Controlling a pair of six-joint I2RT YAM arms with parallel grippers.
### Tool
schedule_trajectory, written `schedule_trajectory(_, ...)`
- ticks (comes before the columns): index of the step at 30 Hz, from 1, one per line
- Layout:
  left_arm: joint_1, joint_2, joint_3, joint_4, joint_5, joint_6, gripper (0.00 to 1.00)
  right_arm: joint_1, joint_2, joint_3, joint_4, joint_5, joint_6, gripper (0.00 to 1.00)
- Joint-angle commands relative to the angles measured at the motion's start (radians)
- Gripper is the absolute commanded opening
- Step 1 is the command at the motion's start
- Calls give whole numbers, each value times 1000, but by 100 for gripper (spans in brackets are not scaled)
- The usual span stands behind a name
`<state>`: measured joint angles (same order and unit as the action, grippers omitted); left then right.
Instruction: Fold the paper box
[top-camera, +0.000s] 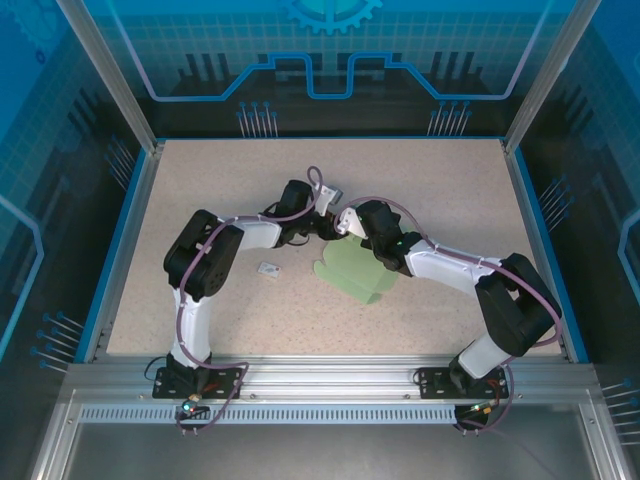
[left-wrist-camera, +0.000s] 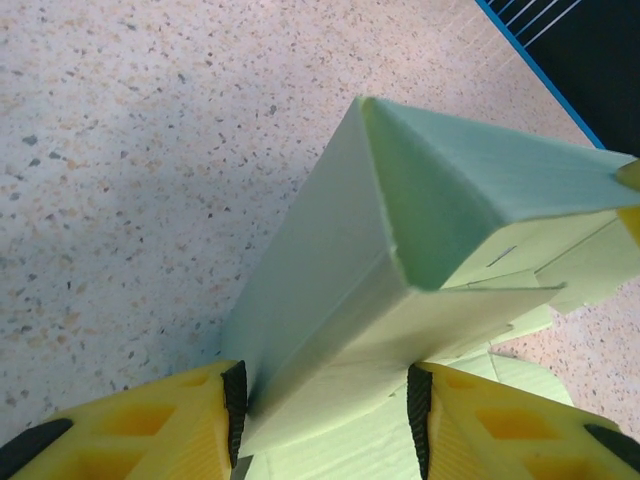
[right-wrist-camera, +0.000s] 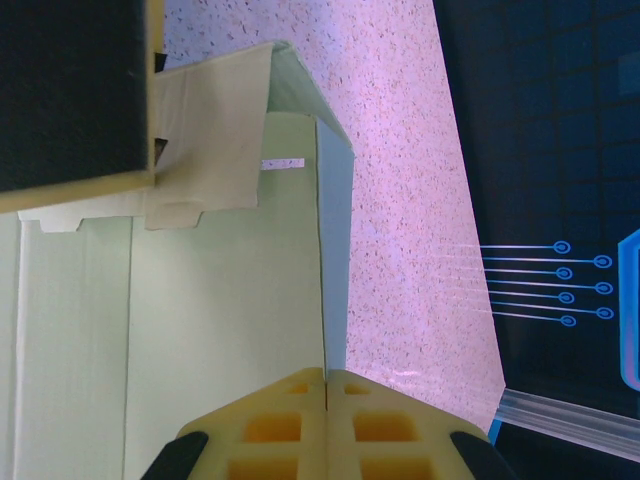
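Mint-green card: one paper box (top-camera: 350, 272) clamped by two hands, left hand (left-wrist-camera: 327, 400) and right hand (right-wrist-camera: 327, 385).

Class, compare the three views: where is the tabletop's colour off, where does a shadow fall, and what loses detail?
Right wrist view: the table takes a lilac cast, and a dark shape at upper left shows no detail. Left wrist view: the table reads beige, with a soft shadow left of the paper box. Top view: even, sharp.
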<state>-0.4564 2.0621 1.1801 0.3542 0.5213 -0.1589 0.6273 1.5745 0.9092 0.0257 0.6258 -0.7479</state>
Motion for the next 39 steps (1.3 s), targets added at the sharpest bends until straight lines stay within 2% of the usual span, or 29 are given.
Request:
schedule_trajectory(1,-2,-5,-31,45,2,-20,50,-6,-26,3,-26,-34,24,0)
schedule_trajectory(8,10,-40,-56,33,66,9,54,-11,-30,6,-36,-41,28,0)
schedule_trajectory(13,29,-32,-43,18,80,13,49,-12,-30,8,-37,-47,33,0)
schedule_trajectory(27,29,4,17,3,86,-2,46,-13,-41,10,-49,-68,58,0)
schedule_trajectory(39,8,22,30,39,39,-49,51,-14,-54,1,-57,-107,94,0)
